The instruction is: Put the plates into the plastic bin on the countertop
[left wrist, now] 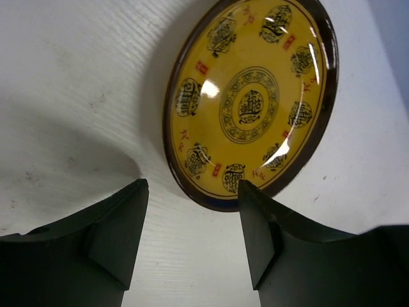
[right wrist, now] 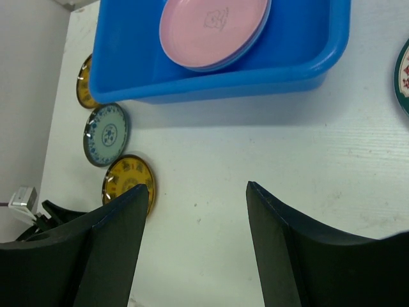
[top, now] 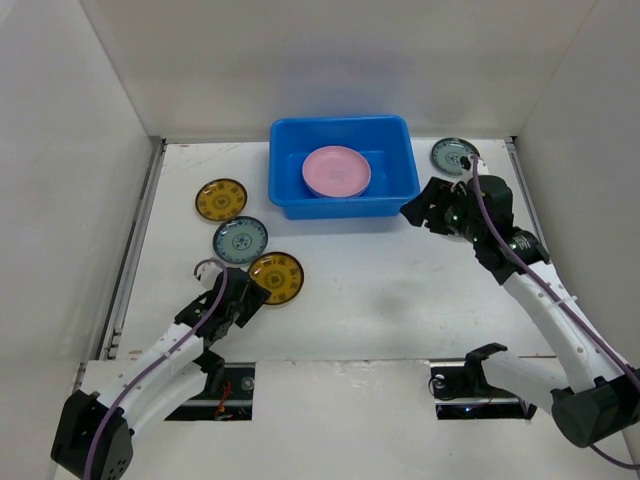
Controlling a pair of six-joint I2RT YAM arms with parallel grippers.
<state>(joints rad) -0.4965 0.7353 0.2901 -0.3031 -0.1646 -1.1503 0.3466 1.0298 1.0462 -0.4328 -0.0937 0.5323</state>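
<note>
Yellow plate (left wrist: 252, 96) just ahead of left end effector (left wrist: 193, 187), rim beside fingertip (left wrist: 255, 217).

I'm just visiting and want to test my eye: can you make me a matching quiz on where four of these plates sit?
Things:
1 pink plate
2 green-rimmed plate
3 pale blue plate
4 nearest yellow plate

Places:
A middle of the left-hand row
B inside the bin
C right at the left jaws
D far right corner, beside the bin

Pairs: 1-B, 2-D, 3-A, 4-C
</note>
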